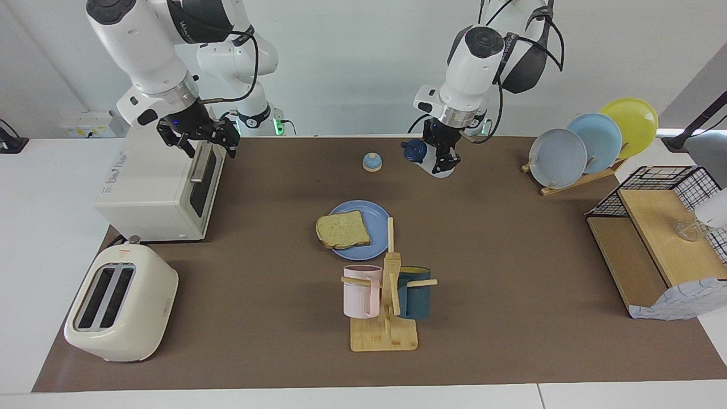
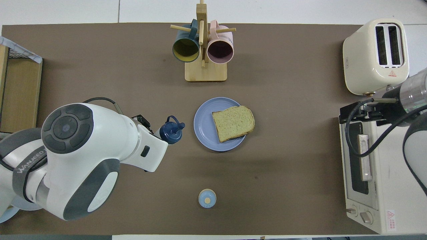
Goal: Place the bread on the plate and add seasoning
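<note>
Nearest the robots, my left end effector (image 1: 442,156) is clamped on the small translucent white plastic seasoning bottle with its dark navy looped cap (image 1: 415,150). In the facing view the bottle looks tipped, cap toward the right arm's end of the bench, held well clear of the brown mat (image 1: 511,272). Beside it, toward the right arm's end, sits a small blue-and-tan domed bell (image 1: 372,162).

What matters for the next move: the round medium-blue flat plate (image 1: 376,218) lies farther from the robots than the held bottle and a little toward the right arm's end, so I judge the left arm must carry the bottle forward and slightly across to bring the cap over the square slice of toasted bread (image 1: 342,230). The bread is on the plate, one edge overhanging the rim, so that step looks done and seasoning remains. The left arm is clearly the nearer one; its wrist points steeply down.

My right end effector (image 1: 205,141) waits with fingers parted and empty, over the white toaster oven (image 1: 153,193).

Farthest out stand the bamboo mug rack (image 1: 386,318) and the cream two-slot toaster (image 1: 122,309).
</note>
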Motion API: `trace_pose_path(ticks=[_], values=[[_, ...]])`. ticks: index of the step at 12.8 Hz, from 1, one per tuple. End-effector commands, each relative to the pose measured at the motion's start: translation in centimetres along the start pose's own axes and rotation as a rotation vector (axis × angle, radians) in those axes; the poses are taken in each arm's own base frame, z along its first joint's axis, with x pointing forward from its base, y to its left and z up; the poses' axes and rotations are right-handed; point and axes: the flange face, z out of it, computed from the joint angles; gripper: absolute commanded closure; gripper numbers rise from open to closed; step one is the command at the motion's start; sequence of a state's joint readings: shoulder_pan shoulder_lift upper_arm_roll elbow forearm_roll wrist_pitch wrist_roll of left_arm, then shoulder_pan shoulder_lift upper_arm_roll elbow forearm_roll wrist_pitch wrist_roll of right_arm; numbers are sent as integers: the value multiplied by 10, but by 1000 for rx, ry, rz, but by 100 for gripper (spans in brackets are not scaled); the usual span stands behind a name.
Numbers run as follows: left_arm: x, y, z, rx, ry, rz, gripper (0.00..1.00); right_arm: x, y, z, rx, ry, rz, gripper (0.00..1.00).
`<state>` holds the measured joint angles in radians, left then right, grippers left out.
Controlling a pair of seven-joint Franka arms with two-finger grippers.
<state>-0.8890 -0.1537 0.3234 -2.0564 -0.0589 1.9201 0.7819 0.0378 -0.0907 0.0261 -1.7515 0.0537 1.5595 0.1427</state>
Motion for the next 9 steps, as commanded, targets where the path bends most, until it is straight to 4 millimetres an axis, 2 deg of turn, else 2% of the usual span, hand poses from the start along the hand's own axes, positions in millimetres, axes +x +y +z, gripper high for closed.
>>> trace_pose_path(ticks=[1,3,4,6,9], values=[[-8,8,-4,7,-3,24,100,7,17,-18,-44,13,-23,0],[-9,8,-3,4,-7,24,100,18,21,-34,-78,21,-54,0],[-10,7,-4,5,-5,23,100,22,23,-35,-79,14,-62,0],[-9,7,-4,6,-4,23,100,17,28,-31,-78,-25,-77,0],[-12,5,-4,5,-6,18,100,9,36,-38,-75,-20,-73,0]])
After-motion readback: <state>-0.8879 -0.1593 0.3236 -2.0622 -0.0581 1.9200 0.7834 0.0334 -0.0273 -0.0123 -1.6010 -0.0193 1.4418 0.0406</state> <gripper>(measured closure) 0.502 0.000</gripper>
